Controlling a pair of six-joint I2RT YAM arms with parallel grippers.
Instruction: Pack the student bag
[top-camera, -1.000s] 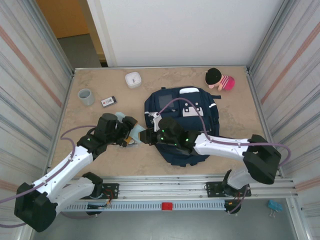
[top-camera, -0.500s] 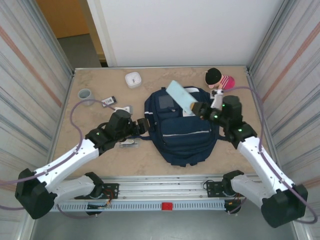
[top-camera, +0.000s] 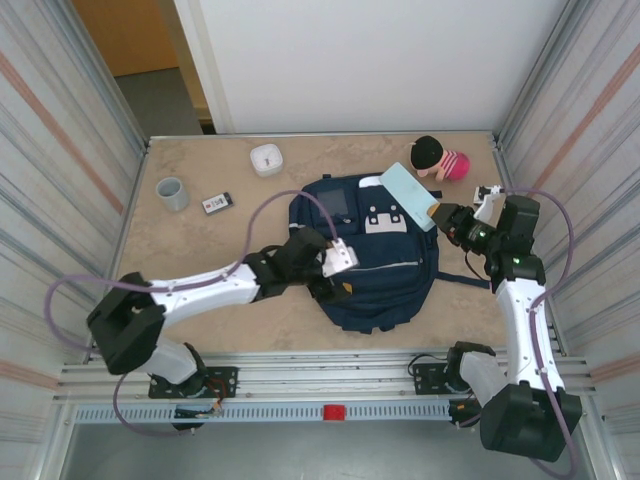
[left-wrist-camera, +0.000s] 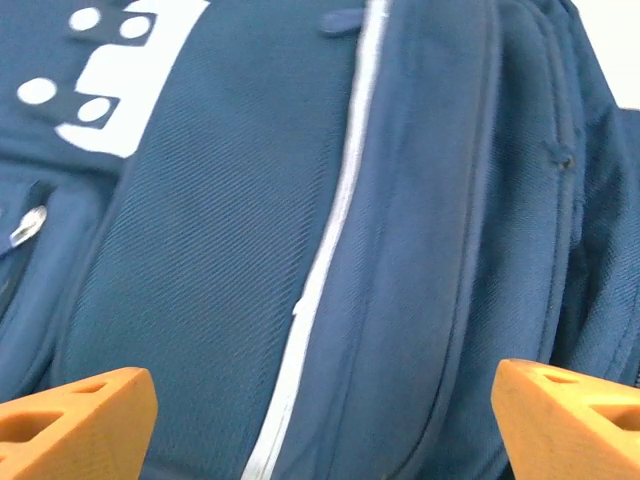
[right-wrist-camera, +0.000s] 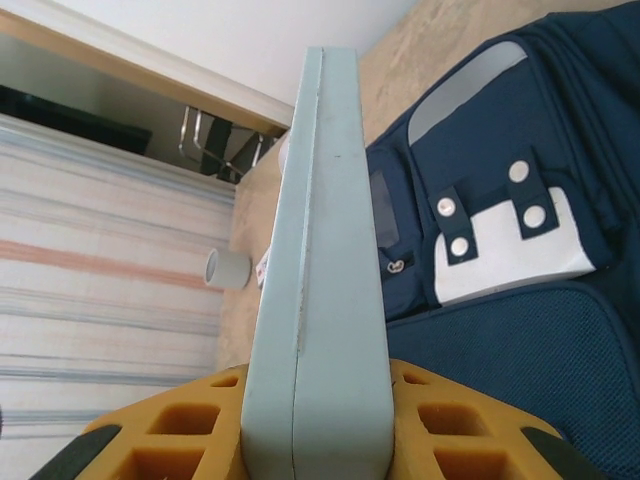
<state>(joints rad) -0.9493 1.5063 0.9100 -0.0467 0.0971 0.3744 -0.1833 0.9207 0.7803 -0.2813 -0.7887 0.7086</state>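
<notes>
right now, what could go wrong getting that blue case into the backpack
The right gripper pinches the pale blue case by one end, so it may pivot or slip. The student bag shows no visible opening, and the open left gripper holds nothing, so the case may land on closed fabric.

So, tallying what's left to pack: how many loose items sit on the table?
4: cup, dark card and white box far left, doll far right; others may be hidden.
</notes>
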